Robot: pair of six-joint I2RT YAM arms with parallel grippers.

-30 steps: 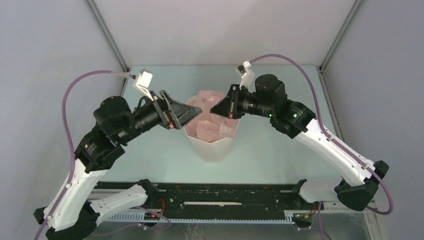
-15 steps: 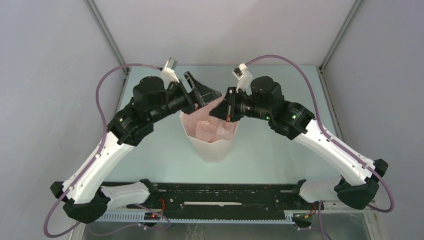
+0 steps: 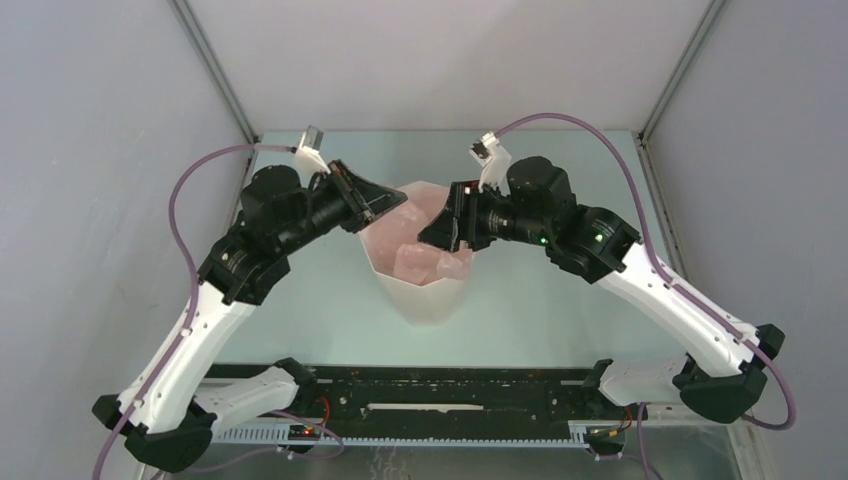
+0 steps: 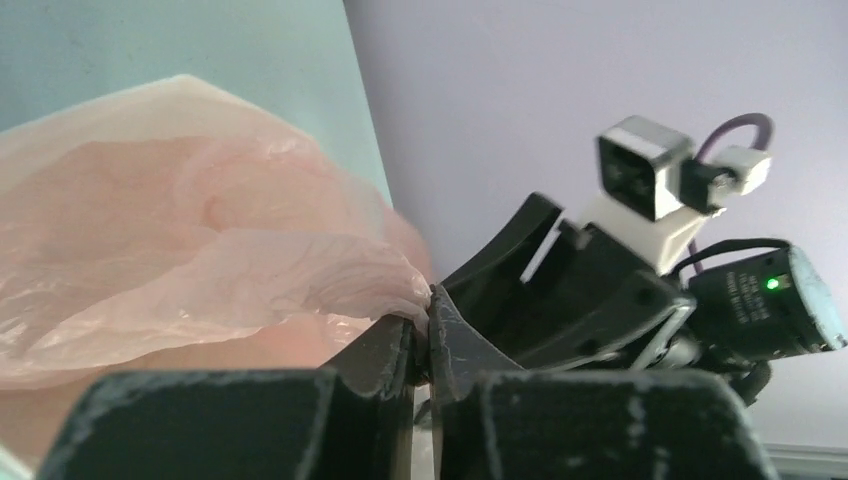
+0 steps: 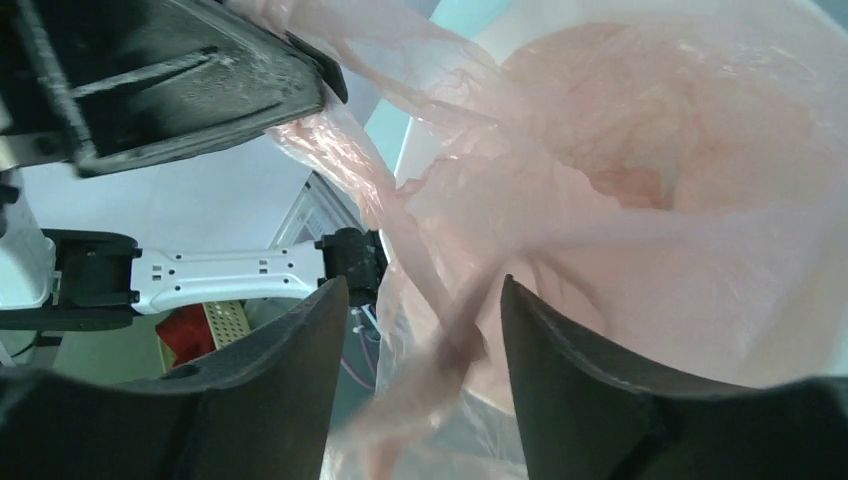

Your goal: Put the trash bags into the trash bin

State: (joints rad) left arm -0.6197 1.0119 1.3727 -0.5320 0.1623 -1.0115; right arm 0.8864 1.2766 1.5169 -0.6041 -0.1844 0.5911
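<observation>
Pink trash bag (image 3: 415, 262) now lines the trash bin (image 3: 425, 300); my left gripper (image 4: 428, 305), pinching its edge, has pulled back to the rim; right gripper (image 5: 420, 288) gapes around loose film.

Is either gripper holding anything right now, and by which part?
The left gripper pinches the pink bag by a bunched fold. The right gripper is open, gripping nothing.

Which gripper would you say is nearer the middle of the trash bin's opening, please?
Right. The right gripper hangs open over the middle of the trash bin, above the trash bag; the left gripper, shut on a fold of the bag, sits at the far-left rim.
</observation>
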